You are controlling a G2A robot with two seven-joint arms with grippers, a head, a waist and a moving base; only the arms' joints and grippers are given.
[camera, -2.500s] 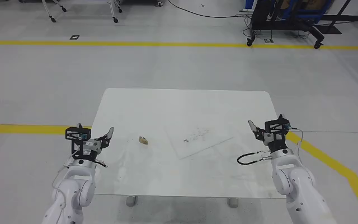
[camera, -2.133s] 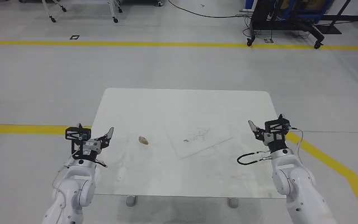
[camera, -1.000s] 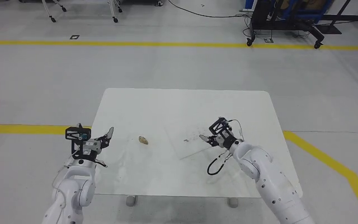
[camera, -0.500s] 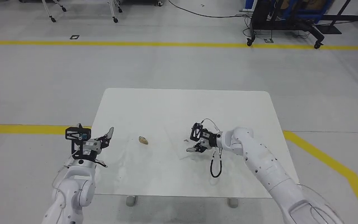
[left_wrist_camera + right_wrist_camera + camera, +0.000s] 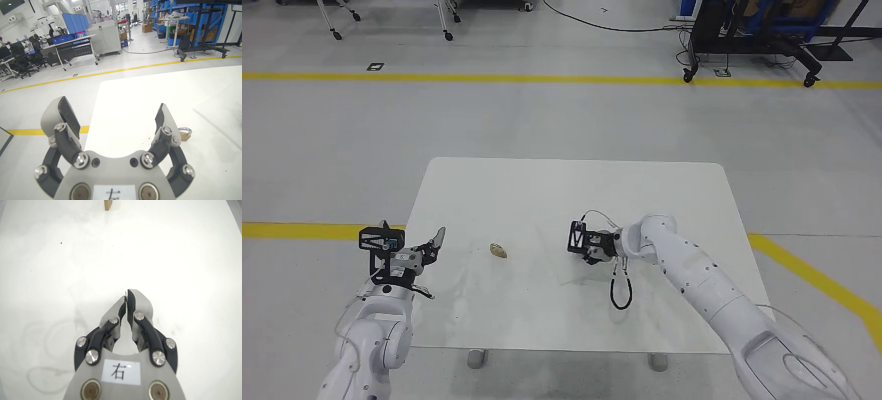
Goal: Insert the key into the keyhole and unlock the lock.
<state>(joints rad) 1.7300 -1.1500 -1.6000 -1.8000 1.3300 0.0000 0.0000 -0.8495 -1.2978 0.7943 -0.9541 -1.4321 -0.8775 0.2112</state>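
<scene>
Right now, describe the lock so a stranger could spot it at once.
Start at the white table. The lock lies on it, toward the open left pincer. It is a small tan block with a silver shackle, unlike the thin grey key pinched in the right pincer.

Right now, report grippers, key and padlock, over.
Right gripper shut on key over table centre. Left gripper open at its edge. Padlock lies apart, nothing between.
</scene>
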